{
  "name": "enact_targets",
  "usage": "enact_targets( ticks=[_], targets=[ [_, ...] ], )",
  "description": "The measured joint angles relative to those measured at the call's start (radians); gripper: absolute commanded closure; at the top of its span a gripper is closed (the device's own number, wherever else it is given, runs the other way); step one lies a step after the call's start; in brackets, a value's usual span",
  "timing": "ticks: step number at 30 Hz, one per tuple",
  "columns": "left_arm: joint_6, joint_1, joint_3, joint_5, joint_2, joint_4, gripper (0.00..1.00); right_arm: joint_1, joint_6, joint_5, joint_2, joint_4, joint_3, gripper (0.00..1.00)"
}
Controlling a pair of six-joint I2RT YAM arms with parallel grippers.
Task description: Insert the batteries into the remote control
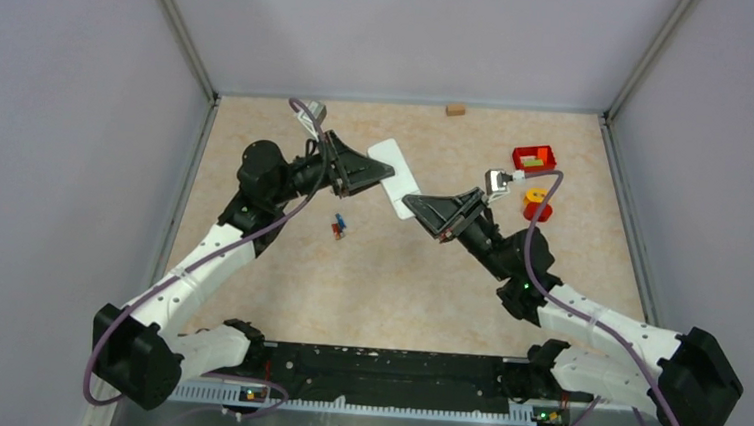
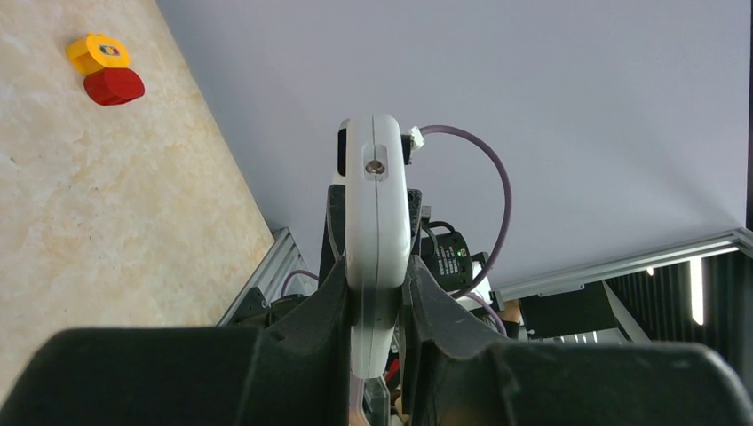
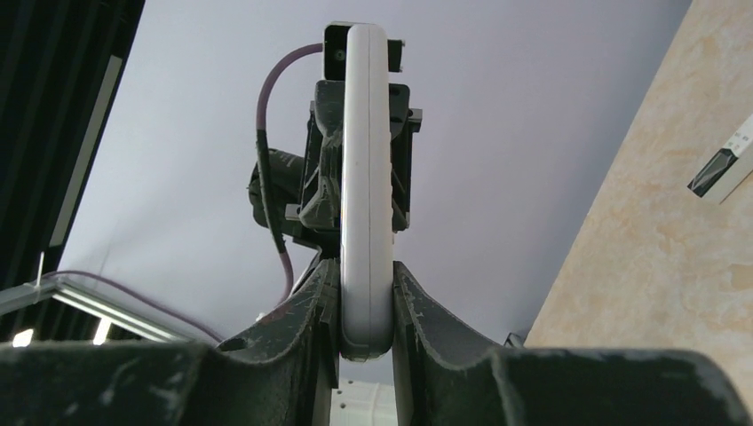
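The remote control [image 1: 394, 164] is held up off the table [image 1: 397, 295] between the two arms, a little toward 12 o'clock from the table's middle, with a plain white face toward the top camera. The left fingers [image 1: 380, 176] grip it from the 9 o'clock side and the right fingers [image 1: 419, 209] take its near end from about 4 o'clock. In the left wrist view the remote control [image 2: 376, 222] stands edge-on, its narrow side with a small round metal point facing the camera, and the left fingers [image 2: 334, 306] are closed against both of its flat faces with no gap showing. In the right wrist view the remote control [image 3: 366, 177] is again edge-on, and the right fingers [image 3: 414, 306] are pressed tight against either side of its rounded lower end. The batteries [image 1: 338, 226] lie loose on the table as a tiny cluster showing red and blue, at about 7 o'clock from the remote control and clear of both arms. A red bin [image 1: 534, 159] sits at about 2 o'clock from the remote control, with a yellow disc [image 1: 535, 195] and a red piece [image 1: 538, 213] touching each other just toward 6 o'clock from it. A small wooden block [image 1: 455, 109] rests against the far wall at 12 o'clock. A white bar [image 3: 724, 164] with a dark end lies on the table at the 3 o'clock edge of the right wrist view.
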Motion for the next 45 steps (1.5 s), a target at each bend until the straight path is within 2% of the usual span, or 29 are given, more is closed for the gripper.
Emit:
enact_targets(
  ticks=[7, 8, 11, 14, 16, 19, 30, 36, 45],
  targets=[
    [-0.001, -0.014, 0.000, 0.011, 0.020, -0.002, 1.00, -0.058, -0.044, -0.114, -0.011, 0.049, -0.038, 0.78],
    [-0.001, -0.015, 0.000, 0.011, 0.023, -0.002, 1.00, -0.065, -0.047, -0.124, -0.013, 0.045, -0.038, 0.76],
    [-0.002, -0.016, 0.000, 0.010, 0.026, -0.002, 1.00, -0.074, -0.047, -0.137, -0.014, 0.037, -0.038, 0.55],
    [-0.018, -0.011, 0.000, 0.003, 0.029, -0.005, 1.00, -0.081, -0.036, -0.131, -0.012, 0.005, -0.037, 0.40],
    [-0.023, -0.008, -0.002, -0.003, 0.031, -0.005, 1.00, -0.085, -0.012, -0.121, -0.003, -0.023, -0.036, 0.35],
    [-0.023, -0.004, -0.013, -0.012, 0.034, 0.001, 1.00, -0.087, 0.029, -0.115, 0.019, -0.032, -0.036, 0.32],
    [0.047, 0.003, -0.036, -0.058, 0.039, -0.011, 1.00, -0.092, 0.128, -0.108, 0.049, -0.070, -0.038, 0.37],
    [0.084, 0.001, -0.036, -0.074, 0.044, -0.034, 1.00, -0.092, 0.151, -0.107, 0.018, -0.140, -0.038, 0.54],
    [0.120, 0.001, -0.036, -0.092, 0.068, -0.053, 1.00, -0.100, 0.165, -0.108, 0.003, -0.185, -0.038, 0.67]
  ],
)
